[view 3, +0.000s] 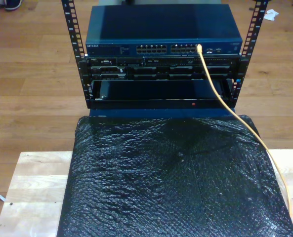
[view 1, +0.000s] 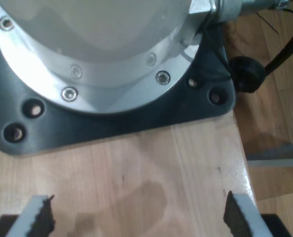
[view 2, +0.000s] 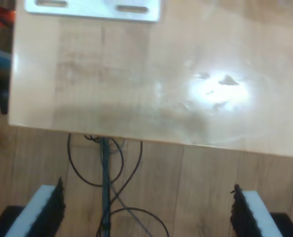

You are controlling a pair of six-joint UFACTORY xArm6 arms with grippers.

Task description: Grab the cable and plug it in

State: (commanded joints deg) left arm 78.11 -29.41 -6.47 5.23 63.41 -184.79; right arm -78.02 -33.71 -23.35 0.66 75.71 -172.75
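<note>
The yellow cable (view 3: 220, 98) runs from the port row of the blue network switch (view 3: 163, 48), where its end (view 3: 199, 48) sits at a port, down across the black sheet toward the exterior view's right edge. My first gripper (view 1: 136, 217) is open above a bare wooden tabletop (view 1: 136, 168), its black-padded fingers (view 1: 40, 217) wide apart with nothing between them. My second gripper (view 2: 146, 212) is open too, hanging past a wooden table's edge (view 2: 151, 138) over the floor, and holds nothing.
A round metal arm base on a black plate (view 1: 111, 118) stands just ahead of my first gripper. Thin black floor cables (view 2: 106, 197) and a metal bracket (view 2: 92, 10) lie in the second wrist view. A black bubble-wrap sheet (view 3: 171, 177) covers the table before the rack (view 3: 82, 64).
</note>
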